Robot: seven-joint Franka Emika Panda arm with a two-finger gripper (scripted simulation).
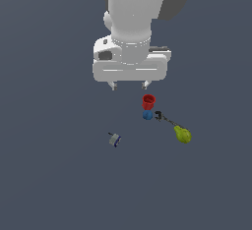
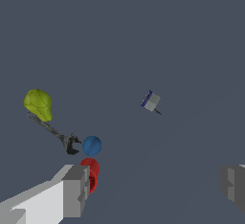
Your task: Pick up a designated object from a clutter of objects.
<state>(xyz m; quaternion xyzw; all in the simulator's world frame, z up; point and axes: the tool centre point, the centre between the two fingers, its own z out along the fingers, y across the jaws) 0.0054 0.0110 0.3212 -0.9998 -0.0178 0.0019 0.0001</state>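
My jaws [image 1: 129, 85] hang spread wide and empty above the dark grey worktop [image 1: 49, 175]. The small yellow-green pear-shaped fruit [image 1: 182, 134] lies out in the open, nowhere near a worktop edge, touching the end of a thin dark long-handled tool [image 1: 166, 119] that leads back to a small blue ball [image 1: 147, 115] and a red cup [image 1: 148, 101]. I judge the pear light, rigid and smooth, likely to roll; I would pinch its rounded body, not the narrow top.
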